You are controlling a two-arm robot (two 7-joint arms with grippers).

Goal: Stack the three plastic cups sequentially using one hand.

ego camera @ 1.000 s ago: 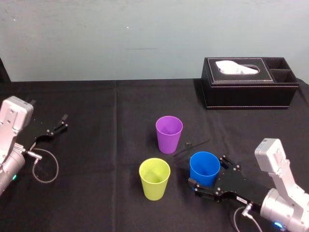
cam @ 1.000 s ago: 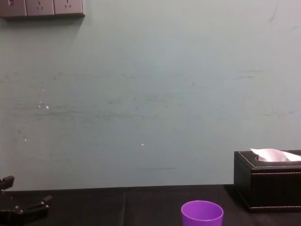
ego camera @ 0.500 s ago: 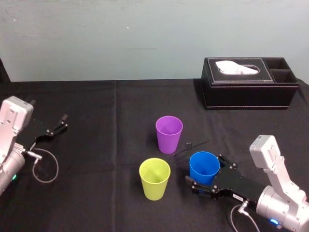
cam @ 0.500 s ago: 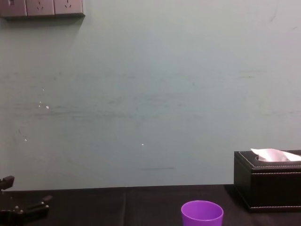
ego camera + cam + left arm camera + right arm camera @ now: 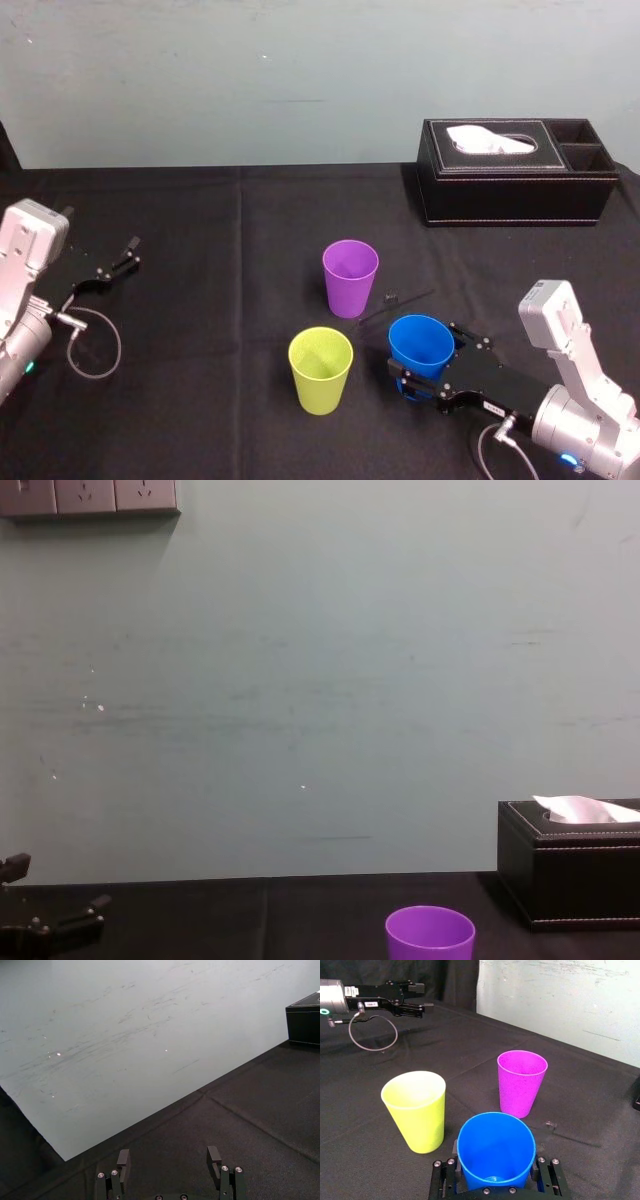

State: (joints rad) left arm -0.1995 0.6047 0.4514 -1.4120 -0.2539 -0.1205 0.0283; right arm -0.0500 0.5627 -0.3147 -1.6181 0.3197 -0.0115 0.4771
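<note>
Open left gripper (image 5: 125, 258) by the black-clothed desk (image 5: 220, 300)'s left edge, bare cloth around it. Near the front edge, a yellow-green tapered plastic cup (image 5: 320, 370) stands free; a matching purple cup (image 5: 350, 277) stands behind it, apart. Just right, the right gripper (image 5: 425, 362) clamps the blue plastic cup (image 5: 420, 343).

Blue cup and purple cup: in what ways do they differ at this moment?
The blue cup is clamped by the right gripper; the purple cup stands free. The blue cup is nearer the robot; the purple cup sits farther back. Both are open side up and share one tapered shape. The left gripper rests open at the far left.
</note>
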